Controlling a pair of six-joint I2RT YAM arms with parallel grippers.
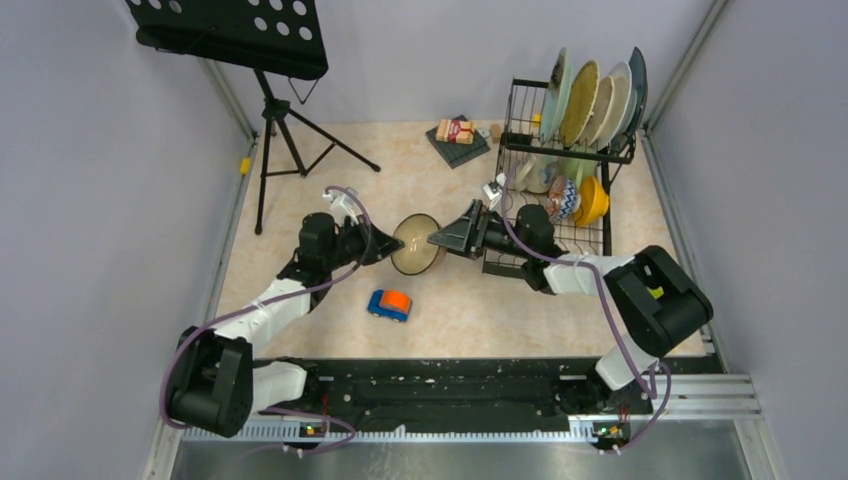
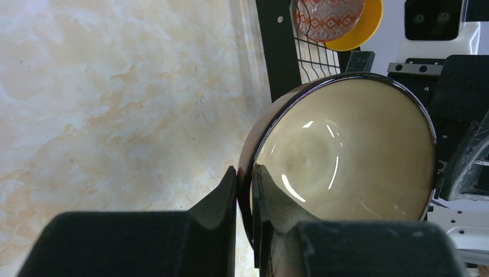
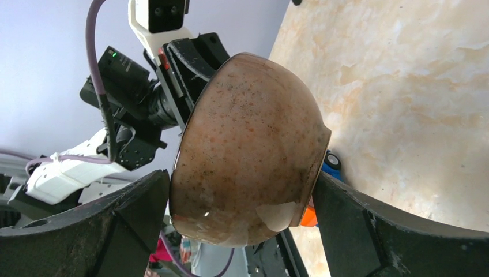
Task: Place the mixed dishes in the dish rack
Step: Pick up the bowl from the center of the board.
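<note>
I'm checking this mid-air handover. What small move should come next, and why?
Probably close the right pincer on the bowl. It stands wide open astride the bowl's body, not visibly clamped, while the left pincer alone pinches the rim. The left should let go only once the right grips.

Bowl [image 2: 346,156]: glazed ceramic, glossy. Inside smooth cream w/ bright reflections, outside speckled brown, also shiny. Fingers of left gripper [image 2: 245,173] & right gripper [image 3: 242,184]: matt black plastic. Table [image 2: 115,104]: smooth marble-look top, low sheen. Dish rack [image 1: 567,150]: black coated wire. Toy car [image 1: 389,304]: shiny plastic.
</note>
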